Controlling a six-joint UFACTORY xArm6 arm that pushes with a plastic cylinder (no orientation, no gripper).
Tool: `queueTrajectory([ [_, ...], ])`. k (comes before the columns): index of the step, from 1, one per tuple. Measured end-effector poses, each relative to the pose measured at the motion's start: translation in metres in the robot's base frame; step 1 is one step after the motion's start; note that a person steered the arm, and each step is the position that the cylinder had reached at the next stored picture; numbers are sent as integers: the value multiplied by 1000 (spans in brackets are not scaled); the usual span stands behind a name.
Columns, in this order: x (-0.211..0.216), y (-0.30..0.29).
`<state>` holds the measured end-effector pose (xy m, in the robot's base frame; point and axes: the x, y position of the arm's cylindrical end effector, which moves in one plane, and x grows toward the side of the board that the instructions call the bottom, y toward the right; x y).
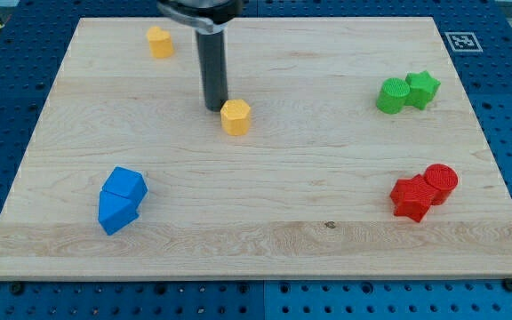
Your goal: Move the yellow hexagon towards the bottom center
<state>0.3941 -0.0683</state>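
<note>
The yellow hexagon (236,116) lies on the wooden board (265,249), a little above the middle and left of centre. My tip (215,108) stands on the board just to the upper left of the hexagon, touching it or nearly so. The dark rod rises from there out of the view's top. A second yellow block (159,42), shape unclear, sits near the top left.
Two blue blocks (120,199) touch each other at the lower left. A green cylinder (393,95) and a green star (422,88) sit together at the upper right. A red star (411,197) and a red cylinder (440,181) sit together at the lower right.
</note>
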Motion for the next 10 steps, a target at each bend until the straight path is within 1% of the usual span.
queueTrajectory([
  [1,9,12],
  [2,-5,27],
  [4,31,75],
  [6,74,94],
  [7,96,88],
  [9,136,54],
  [10,96,6],
])
